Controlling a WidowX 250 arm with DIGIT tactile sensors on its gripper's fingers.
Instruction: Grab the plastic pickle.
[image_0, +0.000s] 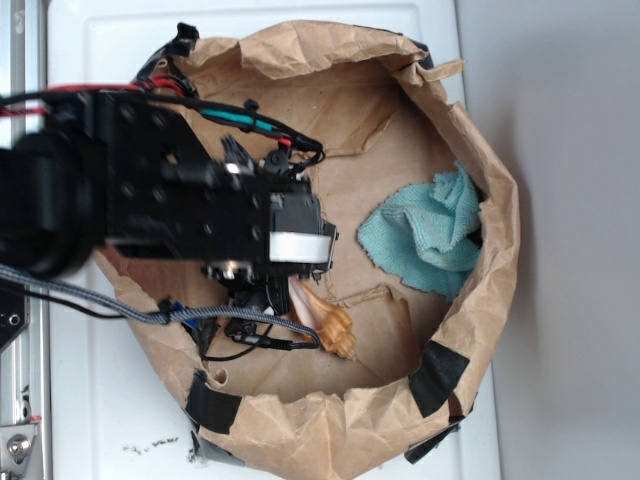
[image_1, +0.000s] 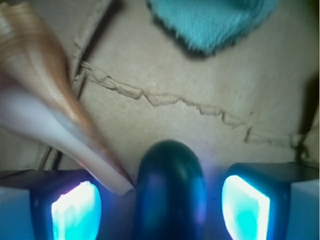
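Note:
In the wrist view the plastic pickle, dark green and glossy, lies lengthwise between the two fingers of my gripper. The gripper is open, with a gap between the pickle and each glowing pad. The narrow end of the orange-brown seashell pokes into the left gap, right beside the pickle. In the exterior view my black arm reaches low into the paper-lined basin and covers the pickle. The shell shows just below the wrist.
A light teal cloth lies bunched at the right side of the basin, ahead of the fingers in the wrist view. Crumpled brown paper walls held with black tape ring the space. Cables trail from the arm.

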